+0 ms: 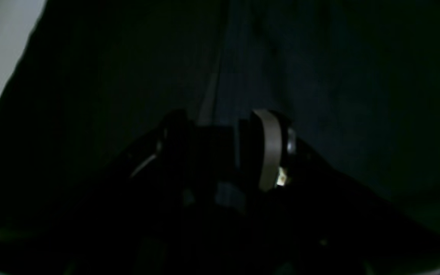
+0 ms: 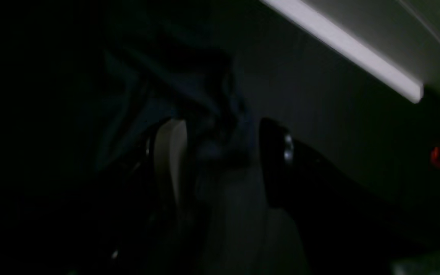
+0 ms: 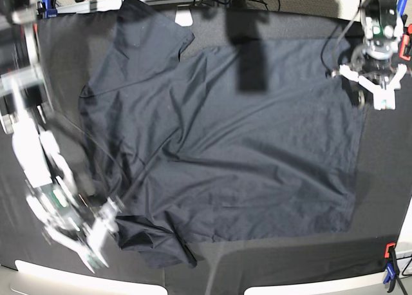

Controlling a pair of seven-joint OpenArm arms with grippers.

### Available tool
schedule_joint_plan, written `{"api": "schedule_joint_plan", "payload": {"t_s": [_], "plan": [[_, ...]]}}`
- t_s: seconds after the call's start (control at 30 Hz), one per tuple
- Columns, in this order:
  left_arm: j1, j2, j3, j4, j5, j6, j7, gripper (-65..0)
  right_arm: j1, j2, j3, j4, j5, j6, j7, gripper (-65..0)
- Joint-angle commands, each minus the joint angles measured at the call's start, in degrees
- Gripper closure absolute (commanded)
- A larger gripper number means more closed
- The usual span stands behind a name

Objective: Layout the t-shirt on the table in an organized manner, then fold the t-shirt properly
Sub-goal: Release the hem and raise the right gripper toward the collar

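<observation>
Above the near sleeve – right gripper (image 3: 103, 234) closest, jaws part open with bunched fabric of the t-shirt (image 3: 225, 153) below them, nothing held. Spread across the table (image 3: 386, 198), long axis side to side – left gripper (image 3: 376, 92) part open too, at the hem.

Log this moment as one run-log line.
t-shirt: spread flat on table | left gripper: open at shirt edge | right gripper: open at crumpled sleeve
</observation>
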Motion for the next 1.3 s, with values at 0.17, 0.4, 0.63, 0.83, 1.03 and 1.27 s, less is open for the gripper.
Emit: {"api": "schedule_joint_plan", "payload": {"t_s": [0.17, 0.4, 0.63, 0.83, 1.03, 1.27], "plan": [[2.8, -0.7, -0.3, 1.3, 0.2, 0.3, -1.8, -24.9, -11.1, 1.8, 17.3, 6.0, 10.3, 9.9, -5.3, -29.7], [5.3, -0.7, -2.4, 1.3, 0.3, 3.5, -1.8, -24.9, -23.4, 1.0, 35.8, 6.6, 23.7, 26.1, -11.6, -29.7], [7.2, -0.7, -10.4, 1.3, -4.7, 1.1, -0.2, -24.9, -30.2, -1.7, 47.9, 6.6, 25.2, 28.4, -14.5, -29.7], [11.6, -0.7, -13.6, 1.3, -7.0, -5.7, 1.2, -24.9, -33.7, -1.9, 49.2, 6.6, 25.0, 28.4, -14.7, -29.7], [14.4, -0.7, -13.6, 1.3, -12.1, -13.3, 3.8, -24.9, -33.8, -2.3, 49.2, 6.6, 25.1, 28.4, -14.8, -29.7], [13.9, -0.7, -13.6, 1.3, -17.1, -16.5, 5.1, -24.9, -33.9, -2.3, 49.2, 6.6, 25.1, 28.4, -14.8, -29.7]]}}
